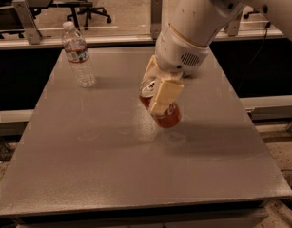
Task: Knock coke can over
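Grey counter point(112, 175), office chairs behind. Pincer point(154, 98) pinches coke can point(168, 118) near counter centre. Can tilted, top leaning left, likely gripped to tip it over. Water bottle point(79, 56) upright, well apart.

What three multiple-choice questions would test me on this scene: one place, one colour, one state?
1. Where is the water bottle? A) on the floor B) far left of the table C) near right corner
2. What colour is the coke can? A) red B) blue C) green
3. The can is: A) lying flat B) upright, alone C) tilted in the claw over mid-table

Answers: 1 B, it stands at the far left; 2 A, its body shows red; 3 C, the claw grips the leaning can.
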Tool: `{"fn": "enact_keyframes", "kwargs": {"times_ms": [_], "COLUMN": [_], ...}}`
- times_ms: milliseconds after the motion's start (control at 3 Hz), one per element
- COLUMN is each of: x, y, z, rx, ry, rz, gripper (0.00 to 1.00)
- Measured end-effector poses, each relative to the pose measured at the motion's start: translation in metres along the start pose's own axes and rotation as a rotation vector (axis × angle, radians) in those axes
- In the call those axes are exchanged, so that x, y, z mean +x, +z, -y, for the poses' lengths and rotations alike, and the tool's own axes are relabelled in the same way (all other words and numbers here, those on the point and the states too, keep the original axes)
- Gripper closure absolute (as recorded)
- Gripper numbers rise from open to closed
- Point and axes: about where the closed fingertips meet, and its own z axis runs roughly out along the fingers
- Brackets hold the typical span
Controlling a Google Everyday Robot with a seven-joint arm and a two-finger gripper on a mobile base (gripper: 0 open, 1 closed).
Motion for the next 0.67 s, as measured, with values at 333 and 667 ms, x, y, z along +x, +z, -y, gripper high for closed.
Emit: {"fn": "enact_keyframes", "kwargs": {"times_ms": [333, 667], "x": [0.0089, 0.0168], "y": [-0.0022, 0.0061], "z": [0.0102, 0.0169], "rx": [0.031, 0.022], "ry": [-0.027, -0.055], "rz": [-0.125, -0.221], "gripper": [1.00, 0.84]}}
